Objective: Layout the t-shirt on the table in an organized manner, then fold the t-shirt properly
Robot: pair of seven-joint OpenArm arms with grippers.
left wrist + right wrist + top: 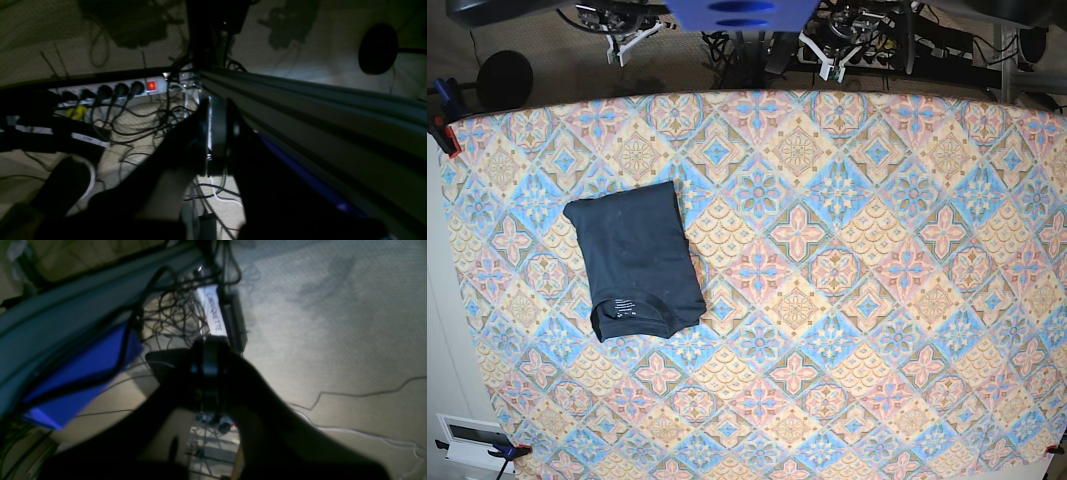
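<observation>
T-shirt (635,258): dark navy, folded into a compact rectangle, collar label showing, lying on the patterned tabletop (877,300) toward the base view's left. Left gripper (213,133) and right gripper (210,373): jaws pressed together, holding nothing, off the tabletop over cabled floor.

"CANNETTE" handwritten on white strip (212,310)

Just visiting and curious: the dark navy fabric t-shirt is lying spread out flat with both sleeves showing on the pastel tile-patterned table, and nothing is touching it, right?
Not quite. The base view shows the dark navy fabric t-shirt folded into a compact rectangle, sleeves tucked away, not spread out. It does lie on the pastel tile-patterned table, and nothing is touching it.
</observation>
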